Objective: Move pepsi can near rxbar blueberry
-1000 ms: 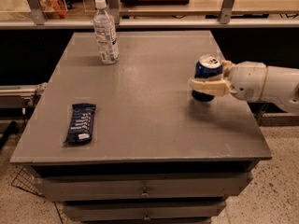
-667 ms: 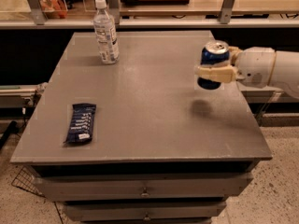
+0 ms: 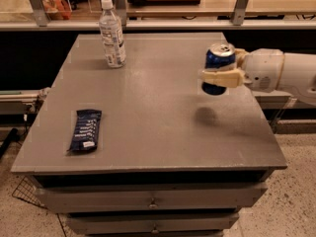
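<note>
My gripper (image 3: 221, 75) reaches in from the right and is shut on the pepsi can (image 3: 217, 62), a blue can with a silver top. It holds the can upright in the air above the right part of the grey table (image 3: 158, 107); the can's shadow lies on the table below it. The rxbar blueberry (image 3: 85, 129), a flat dark-blue wrapper with white lettering, lies near the table's front left edge, far to the left of the can.
A clear plastic water bottle (image 3: 112, 33) stands at the back left of the table. A shelf with metal posts (image 3: 241, 4) runs behind the table. Drawers (image 3: 153, 201) sit under the tabletop.
The gripper has lifted the pepsi can off the table and carried it higher. The bar and the bottle have not moved.
</note>
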Controlling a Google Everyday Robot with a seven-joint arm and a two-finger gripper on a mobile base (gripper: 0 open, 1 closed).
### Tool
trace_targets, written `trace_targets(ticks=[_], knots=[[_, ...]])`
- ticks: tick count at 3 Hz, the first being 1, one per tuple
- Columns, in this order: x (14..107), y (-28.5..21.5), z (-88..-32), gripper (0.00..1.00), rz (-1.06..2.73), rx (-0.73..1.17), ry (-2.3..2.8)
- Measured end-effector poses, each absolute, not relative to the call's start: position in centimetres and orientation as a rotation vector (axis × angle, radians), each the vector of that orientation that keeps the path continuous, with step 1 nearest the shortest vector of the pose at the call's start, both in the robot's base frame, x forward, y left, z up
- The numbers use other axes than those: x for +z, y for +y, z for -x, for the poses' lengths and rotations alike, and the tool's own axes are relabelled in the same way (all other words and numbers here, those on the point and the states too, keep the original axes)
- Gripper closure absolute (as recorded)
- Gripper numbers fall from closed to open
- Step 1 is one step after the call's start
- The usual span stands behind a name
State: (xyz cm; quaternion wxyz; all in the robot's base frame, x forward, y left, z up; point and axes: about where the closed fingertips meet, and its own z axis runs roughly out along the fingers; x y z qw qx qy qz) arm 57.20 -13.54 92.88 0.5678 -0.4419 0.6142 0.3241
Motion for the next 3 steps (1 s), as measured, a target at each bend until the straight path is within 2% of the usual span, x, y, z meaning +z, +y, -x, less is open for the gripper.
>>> trace_targets(ticks=[3], knots=[[90.6,0.0,-49.5,1.00,1.099,1.035,1.296]])
